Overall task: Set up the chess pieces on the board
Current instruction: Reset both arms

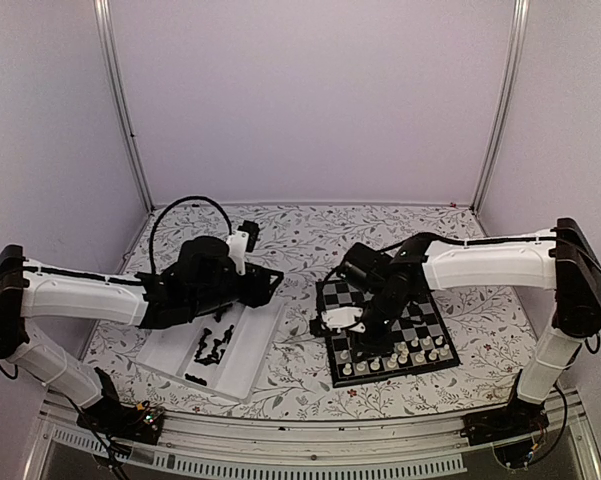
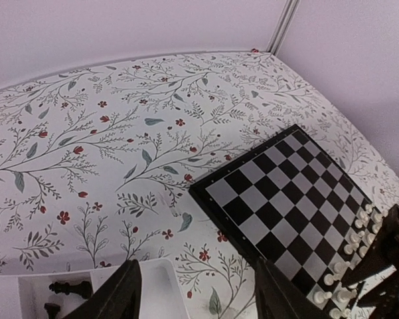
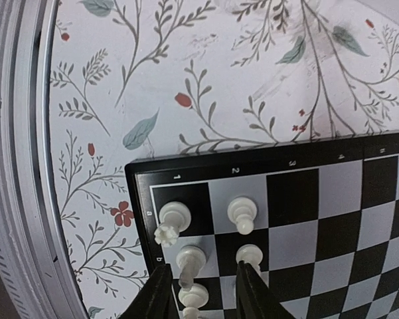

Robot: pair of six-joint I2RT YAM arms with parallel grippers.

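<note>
The board [image 1: 432, 308] lies right of centre, with white pieces [image 1: 400, 356] in its two near rows. Black pieces [image 1: 212, 346] lie in a white tray [image 1: 258, 352] on the left. My right gripper [image 1: 356, 340] hangs low over the board's near-left corner. In the right wrist view it [image 3: 202, 296] is open, and its fingers [image 3: 156, 299] stand either side of a leaning white piece [image 3: 190, 260]; a rook [image 3: 174, 218] and pawns [image 3: 242, 211] stand beside it. My left gripper [image 2: 199, 299] is open and empty above the tray's right end [image 2: 160, 279], with the board [image 2: 285, 193] to its right.
The table wears a floral cloth [image 1: 310, 235]. A metal rail [image 3: 20, 166] runs along the near edge, close to the board's corner. White walls and corner posts [image 1: 125, 110] close in the back and sides. A black cable [image 1: 185, 205] loops over the left arm.
</note>
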